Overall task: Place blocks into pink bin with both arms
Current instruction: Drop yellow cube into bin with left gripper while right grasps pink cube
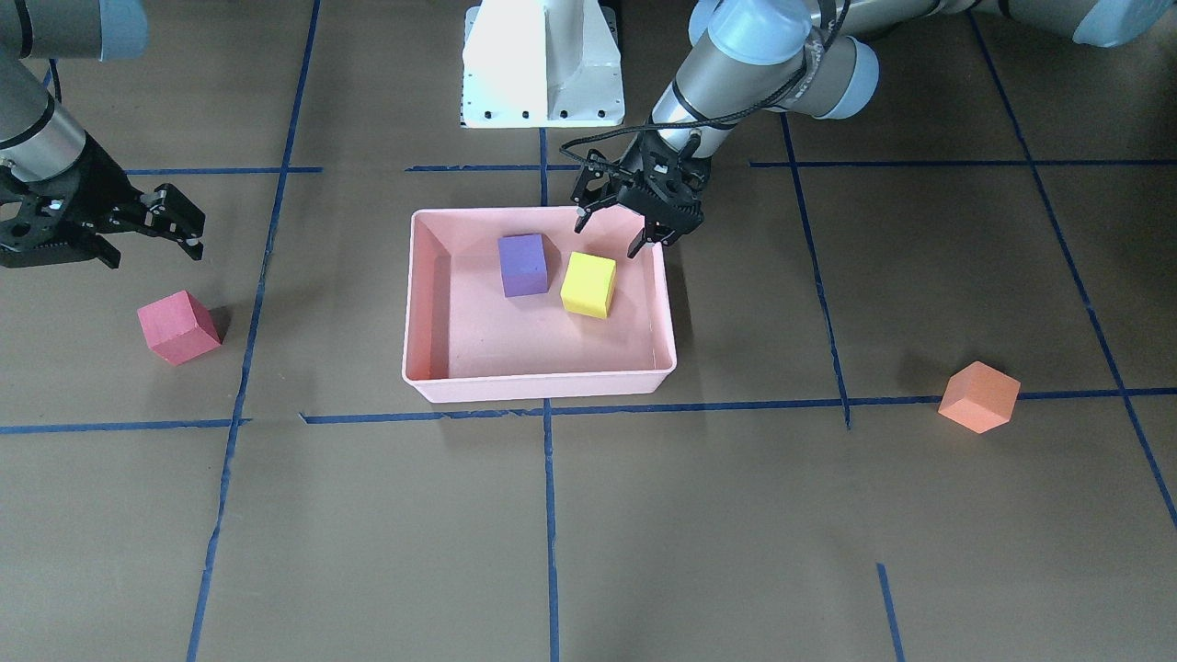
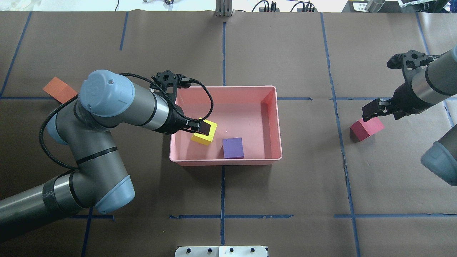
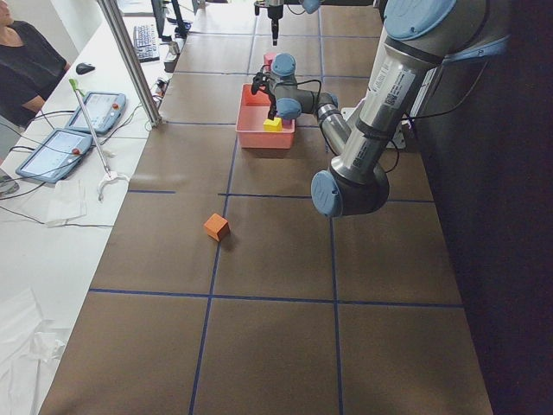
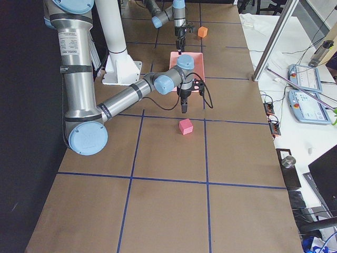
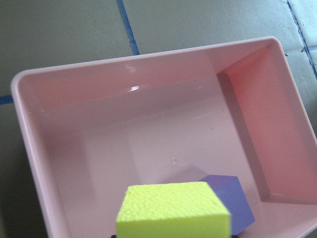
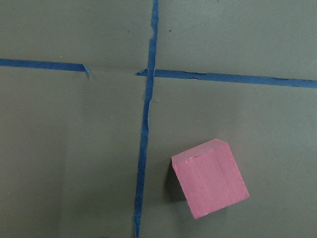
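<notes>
The pink bin [image 1: 542,386] holds the purple block [image 1: 522,265] and the yellow block [image 1: 588,283], the purple one resting on its floor, the yellow one still falling. My left gripper [image 1: 609,234] is open just above the yellow block [image 2: 206,137], over the bin's robot-side end. The left wrist view shows the yellow block [image 5: 173,208] close below and the purple block [image 5: 233,198] beside it. The red block [image 1: 179,326] lies on the table. My right gripper [image 1: 152,241] hovers open above and beside it; the right wrist view shows it [image 6: 210,178] below. The orange block [image 1: 979,395] lies alone on the left arm's side.
The white pedestal [image 1: 542,64] stands behind the bin. Blue tape lines [image 1: 549,515] cross the brown table. An operator [image 3: 26,69] and tablets [image 3: 65,147] are beside the table in the exterior left view.
</notes>
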